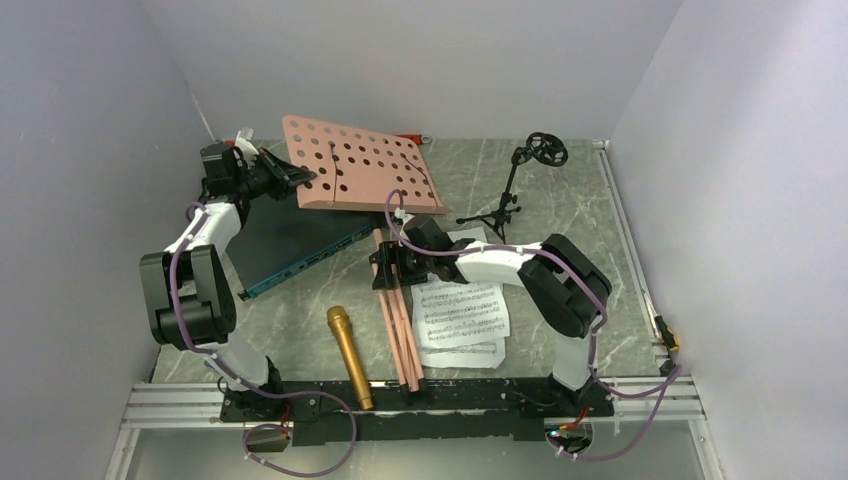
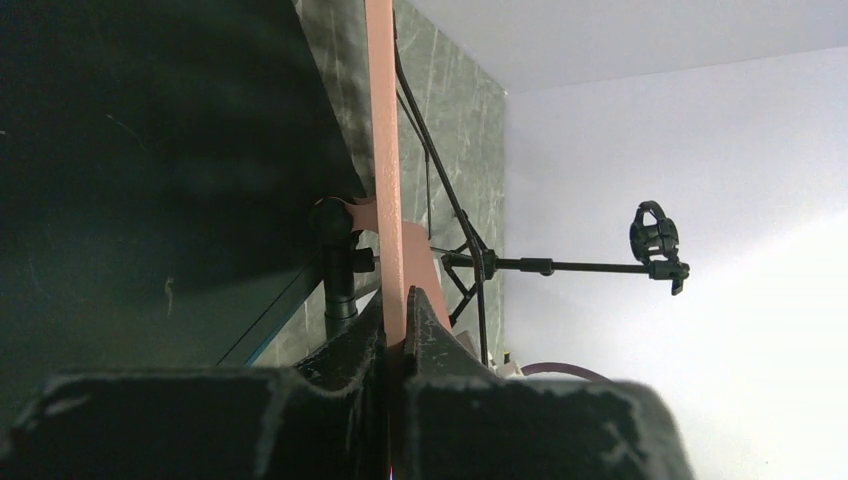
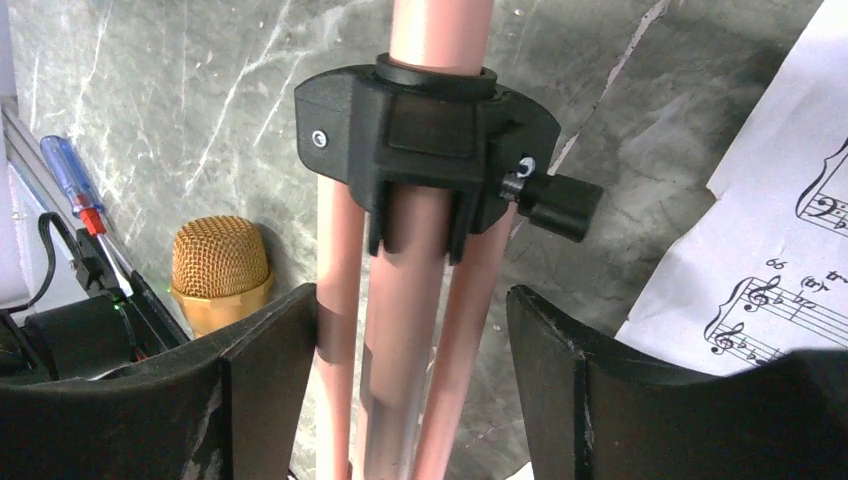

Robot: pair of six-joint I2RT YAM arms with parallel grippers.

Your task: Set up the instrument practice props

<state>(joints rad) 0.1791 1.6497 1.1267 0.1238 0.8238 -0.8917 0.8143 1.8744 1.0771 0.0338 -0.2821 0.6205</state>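
The pink perforated music stand's desk [image 1: 360, 165] is raised at the back; its folded pink legs [image 1: 398, 320] lie toward the near edge. My left gripper [image 1: 292, 178] is shut on the desk's left edge, seen edge-on in the left wrist view [image 2: 385, 150]. My right gripper [image 1: 385, 268] is open, jaws either side of the folded legs [image 3: 400, 330] below the black collar [image 3: 425, 130]; the left finger [image 3: 270, 345] touches one leg. The sheet-music pages [image 1: 460, 320] lie right of the legs. The gold microphone [image 1: 350, 355] lies at the near left. The black mic stand [image 1: 515, 190] stands at the back right.
A dark flat panel with a teal edge [image 1: 290, 245] lies under the desk at the left. A blue-handled screwdriver [image 3: 70, 180] lies by the near rail. Walls close the table at left, back and right.
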